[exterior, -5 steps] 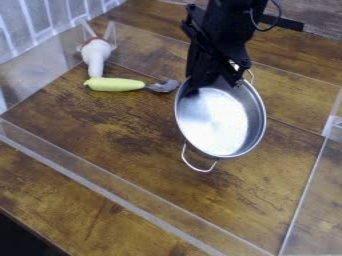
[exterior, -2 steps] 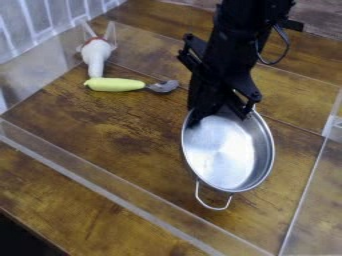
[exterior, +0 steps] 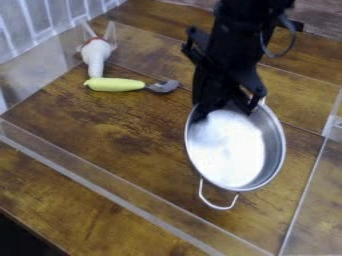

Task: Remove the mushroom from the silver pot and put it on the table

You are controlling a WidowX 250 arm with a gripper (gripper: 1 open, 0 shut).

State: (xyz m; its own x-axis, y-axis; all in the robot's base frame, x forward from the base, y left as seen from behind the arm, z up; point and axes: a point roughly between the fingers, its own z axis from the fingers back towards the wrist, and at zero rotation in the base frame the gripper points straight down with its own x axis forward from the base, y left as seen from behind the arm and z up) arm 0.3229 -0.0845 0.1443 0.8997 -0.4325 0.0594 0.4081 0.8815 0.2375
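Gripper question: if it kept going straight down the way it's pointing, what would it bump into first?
Most likely the silver pot. The gripper points steeply down at the pot's far rim, its jaws shut, and seems to touch it already. Depth is hard to judge from this one view, so the exact contact spot is uncertain.

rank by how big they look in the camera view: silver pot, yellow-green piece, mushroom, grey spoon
1. silver pot, by far the largest
2. yellow-green piece
3. mushroom, which lies farther from the camera, so it may look smaller than it is
4. grey spoon, only partly visible, so its rank against the mushroom is unsure
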